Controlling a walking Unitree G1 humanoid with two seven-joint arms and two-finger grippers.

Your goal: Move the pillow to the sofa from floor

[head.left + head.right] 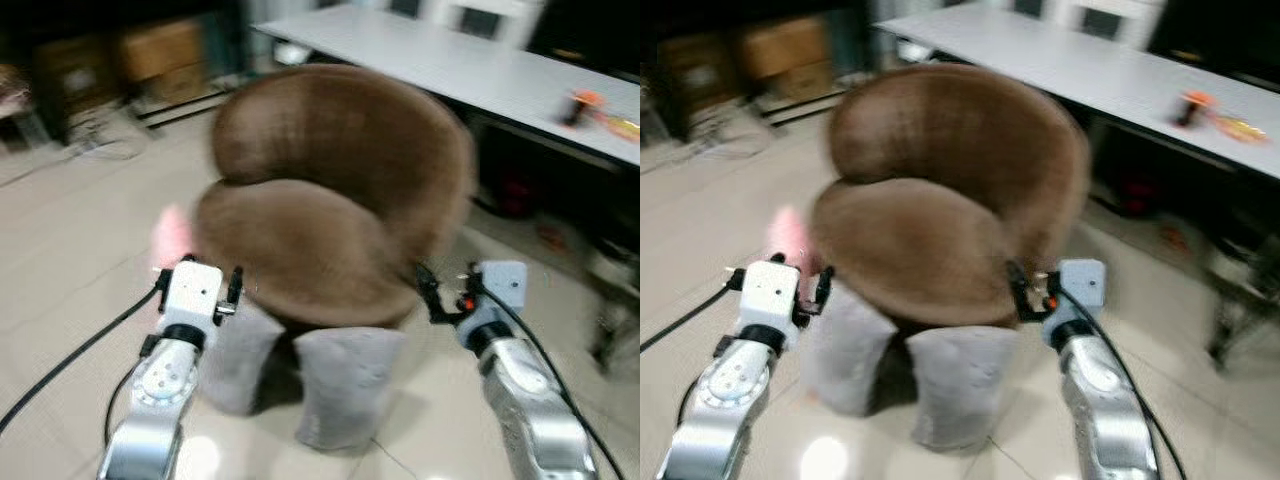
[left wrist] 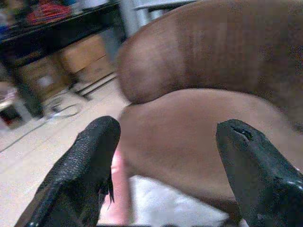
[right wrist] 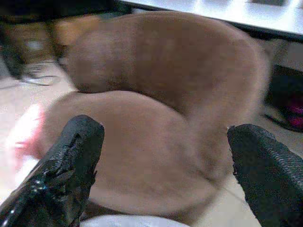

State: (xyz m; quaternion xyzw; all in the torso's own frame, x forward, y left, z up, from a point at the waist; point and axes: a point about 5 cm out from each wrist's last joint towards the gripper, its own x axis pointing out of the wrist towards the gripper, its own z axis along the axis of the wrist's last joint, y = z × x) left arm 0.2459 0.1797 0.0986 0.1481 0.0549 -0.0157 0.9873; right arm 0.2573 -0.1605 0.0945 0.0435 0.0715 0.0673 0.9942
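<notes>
A pink pillow (image 1: pixel 172 235) lies on the tiled floor, half hidden behind the left side of a round brown sofa chair (image 1: pixel 330 200). The sofa rests on grey padded base blocks (image 1: pixel 345 385). My left gripper (image 1: pixel 198 280) is raised at the sofa's front left, close to the pillow. It is open with nothing between its fingers (image 2: pixel 94 142). My right gripper (image 1: pixel 448 295) is at the sofa's front right edge, also open and empty, with its fingers (image 3: pixel 78 142) spread wide. The pillow (image 3: pixel 26 132) is a pink blur in the right wrist view. All views are blurred.
A long white table (image 1: pixel 480 70) stands behind the sofa at the right, with an orange object (image 1: pixel 585 105) on it. Cardboard boxes (image 1: pixel 160 50) sit on a dark shelf at the back left. Cables (image 1: pixel 100 145) lie on the floor there. Open floor spreads to the left.
</notes>
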